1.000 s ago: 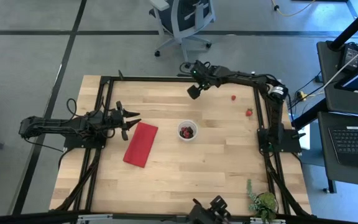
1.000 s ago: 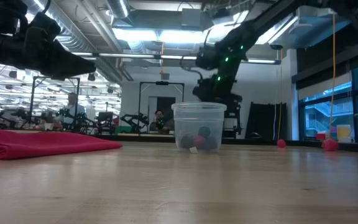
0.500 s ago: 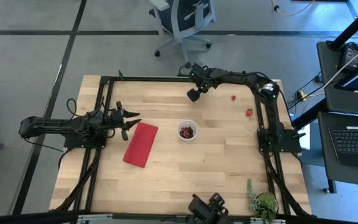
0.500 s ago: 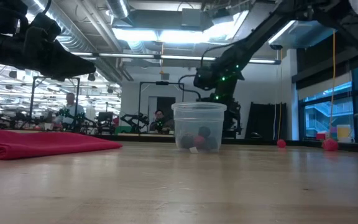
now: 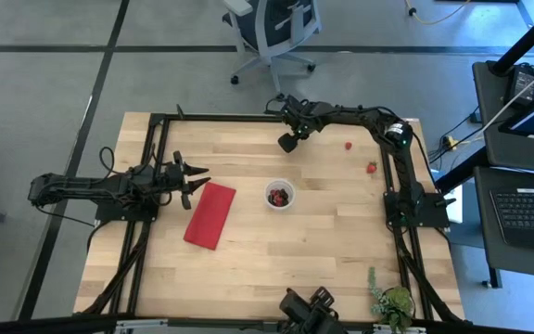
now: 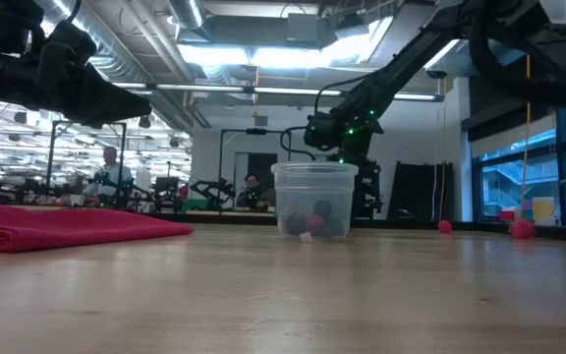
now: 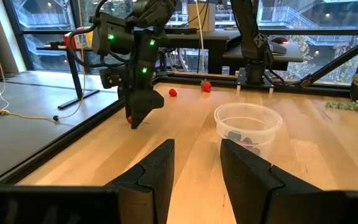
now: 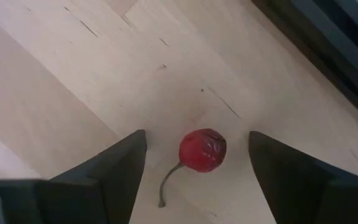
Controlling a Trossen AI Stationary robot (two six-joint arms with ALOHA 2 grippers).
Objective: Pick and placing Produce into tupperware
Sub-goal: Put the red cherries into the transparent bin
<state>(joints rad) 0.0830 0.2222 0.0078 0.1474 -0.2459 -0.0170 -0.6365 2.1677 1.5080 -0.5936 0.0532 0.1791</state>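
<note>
- High view: my right hand [image 5: 286,144] hangs over the far side of the table [image 5: 276,250], well apart from the cup [image 5: 280,195], which sits mid-table with dark fruit already in it. Two red berries [image 5: 349,145] lie farther toward the right edge. The right arm is plainly the nearer one; my left hand [image 5: 191,179] waits by the magenta cloth [image 5: 210,214]. Since a second ago the right hand has come down toward the table, with hardly any shift sideways.
- Low view: the cup [image 6: 314,200] stands upright in front, and the right arm reaches in behind it, lower and more stretched out than a second ago.
- Left wrist view: my left fingers [image 7: 160,171] stand parted with nothing between them, pointing toward the cup [image 7: 248,124]; the right hand [image 7: 140,112] points down at the wood beyond.
- Right wrist view: a cherry [image 8: 202,150] lies on the table straight between my spread fingers [image 8: 118,168], neither touching it, its stem trailing back toward the hand. I judge a straight drop and a squeeze across the round body would take it.
</note>
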